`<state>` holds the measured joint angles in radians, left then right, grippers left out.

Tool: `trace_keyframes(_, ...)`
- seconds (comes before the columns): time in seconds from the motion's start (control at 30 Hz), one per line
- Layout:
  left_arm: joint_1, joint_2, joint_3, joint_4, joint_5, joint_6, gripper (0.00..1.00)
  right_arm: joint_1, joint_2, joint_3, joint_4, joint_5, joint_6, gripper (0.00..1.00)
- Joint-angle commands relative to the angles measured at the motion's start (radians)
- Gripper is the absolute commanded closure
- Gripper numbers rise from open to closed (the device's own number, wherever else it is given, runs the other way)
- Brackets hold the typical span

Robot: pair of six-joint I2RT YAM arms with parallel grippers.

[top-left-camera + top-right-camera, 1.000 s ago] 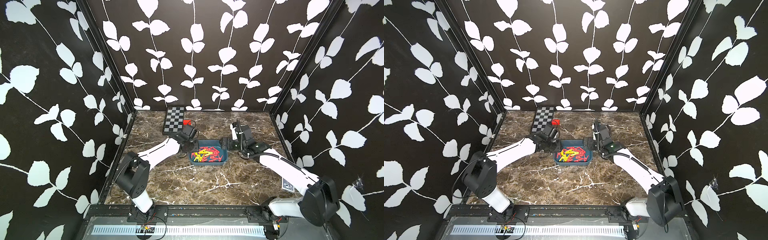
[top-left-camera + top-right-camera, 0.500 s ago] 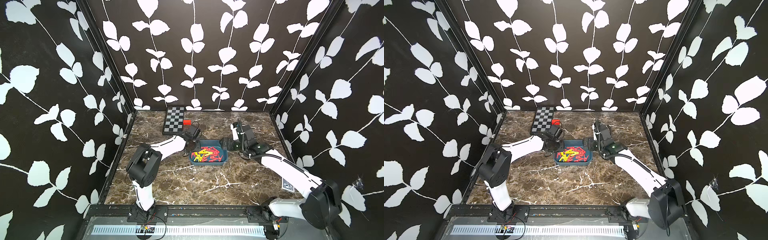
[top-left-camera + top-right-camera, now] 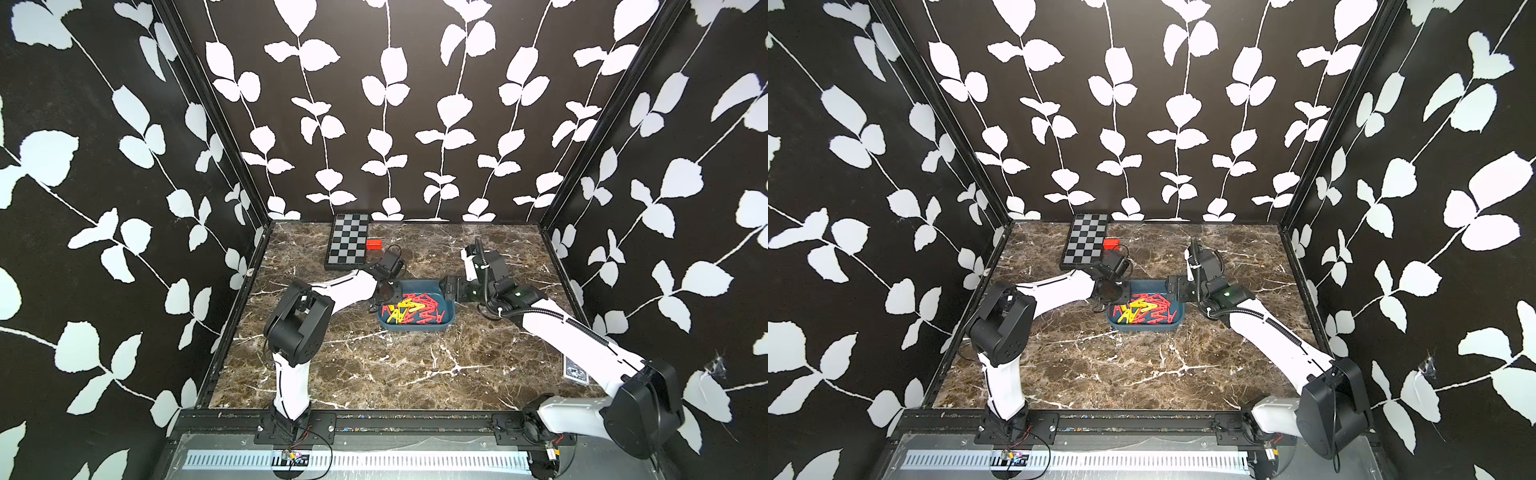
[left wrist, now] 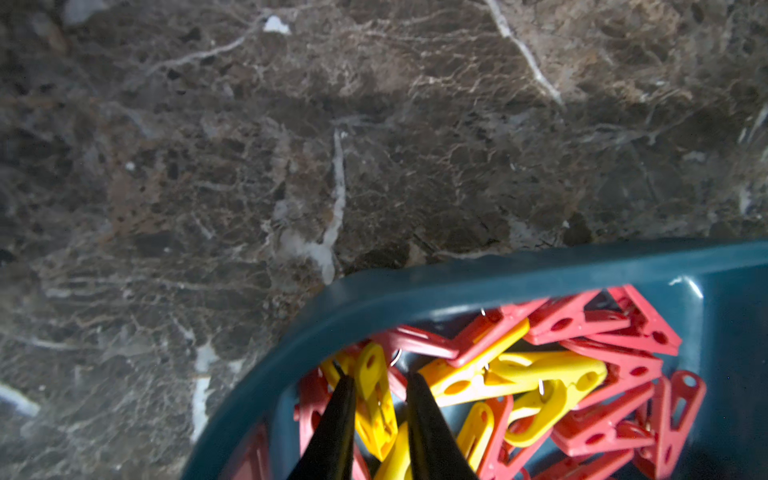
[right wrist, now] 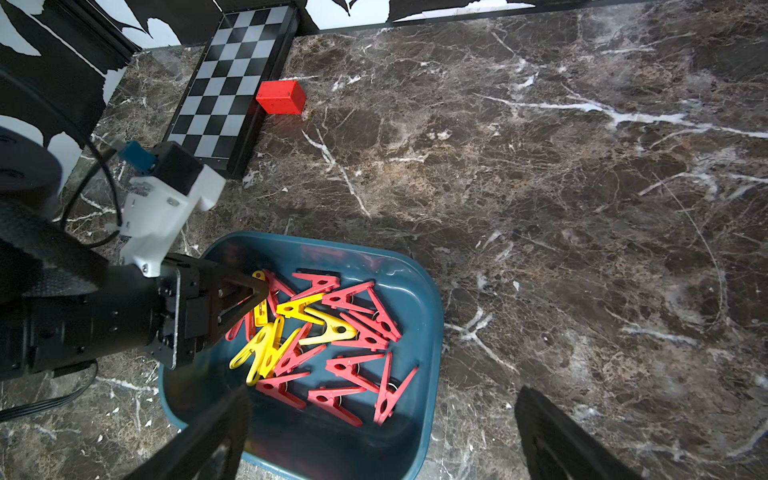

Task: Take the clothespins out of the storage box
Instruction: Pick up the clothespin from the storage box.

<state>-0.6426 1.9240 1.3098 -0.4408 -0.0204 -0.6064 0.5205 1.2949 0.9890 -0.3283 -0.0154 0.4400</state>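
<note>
The clothespins [image 5: 332,328] lie in a loose heap inside the storage box [image 5: 419,291], red ones and yellow ones, pointing every which way. None of them lies outside on the tabletop [image 3: 374,374], so the job looks like it is just starting.

One yellow clothespin [image 4: 374,399] sits between the two fingers of the left pincer [image 4: 380,377]. Its long side runs the same way as the fingers. Its end with the little hole points past the fingertips, toward the rim of the box. It seems to lean on the pins under it.

The fingers stand close on both sides of this pin. It is hard to tell if they pinch it yet.

To do this well, the left pincer should squeeze the pin's flat sides and then go straight up, slowly. The pins have small wire springs, and a spring could hook a neighbour and drag it along.

The right pincer [image 5: 382,392] is spread wide and holds nothing. It hangs by the box and should keep out of the way.

Farther back lie a checkered board [image 5: 224,95] and a red block [image 5: 280,96] just beside it.
</note>
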Motion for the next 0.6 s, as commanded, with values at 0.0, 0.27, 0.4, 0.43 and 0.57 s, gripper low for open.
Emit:
trace_keyframes(0.0,0.000,0.002,0.029,0.000,-0.012,0.019,0.77,-0.006,-0.024,0.007,-0.009,0.006,-0.005,0.01)
trace_keyframes(0.27,0.000,0.027,0.042,-0.005,-0.009,0.030,0.82,-0.005,-0.024,0.005,-0.006,0.006,-0.003,0.01)
trace_keyframes(0.4,0.000,0.012,0.039,-0.010,-0.015,0.033,0.90,-0.006,-0.024,0.004,-0.005,0.003,-0.001,0.01)
trace_keyframes(0.43,0.001,0.007,0.037,-0.010,-0.015,0.033,0.93,-0.005,-0.024,0.003,-0.006,0.002,-0.001,0.01)
trace_keyframes(0.57,0.001,-0.015,0.037,-0.015,-0.006,0.033,0.98,-0.006,-0.022,0.001,0.000,0.000,-0.001,0.01)
